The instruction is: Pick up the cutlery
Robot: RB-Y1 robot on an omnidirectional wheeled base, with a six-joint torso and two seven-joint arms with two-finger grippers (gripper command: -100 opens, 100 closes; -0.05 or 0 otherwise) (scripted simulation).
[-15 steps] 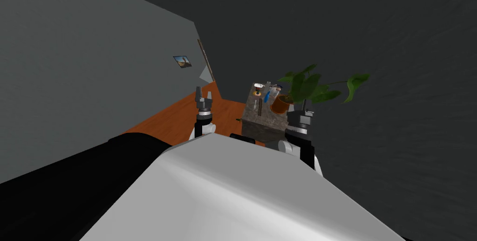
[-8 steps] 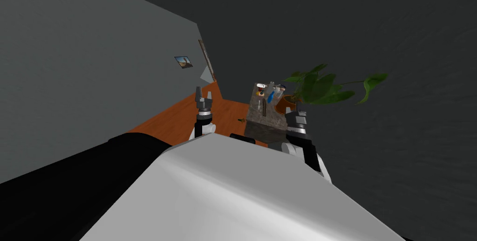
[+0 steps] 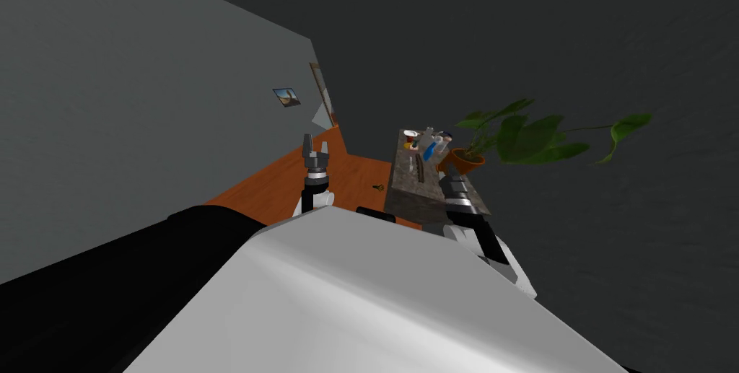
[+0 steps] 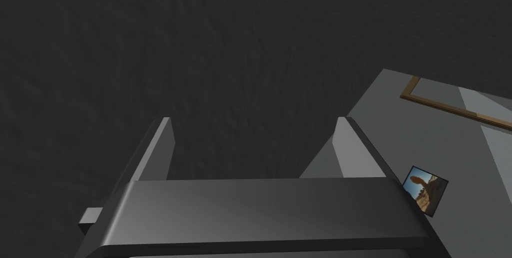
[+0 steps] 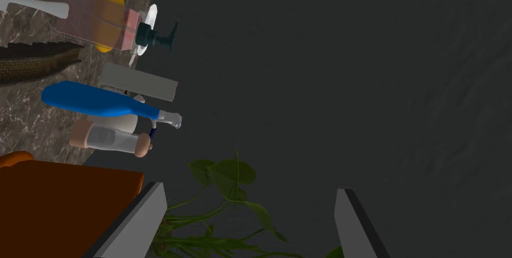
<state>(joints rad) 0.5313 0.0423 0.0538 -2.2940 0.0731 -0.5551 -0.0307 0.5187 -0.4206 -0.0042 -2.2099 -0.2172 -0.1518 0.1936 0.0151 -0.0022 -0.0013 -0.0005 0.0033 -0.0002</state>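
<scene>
Overhead, cutlery (image 3: 413,164) maybe dark strips; wrist view: blue bottle (image 5: 95,101), right claw (image 5: 250,190) parted.

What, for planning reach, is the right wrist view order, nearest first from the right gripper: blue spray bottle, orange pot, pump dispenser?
1. orange pot, beside the right gripper.
2. blue spray bottle, beyond it.
3. pump dispenser, farthest back.

Brown marble-patterned tabletop (image 5: 30,125) carries a blue spray bottle (image 5: 95,101), just beside it a clear shaker with tan ends (image 5: 110,139), a flat grey block (image 5: 139,82) and a pink pump dispenser with dark head (image 5: 117,25). Orange-brown plant pot (image 5: 65,210) at the table's edge; green long-stemmed leaves (image 3: 534,138) spread out past it. Small framed picture (image 3: 286,96) on the grey wall.
</scene>
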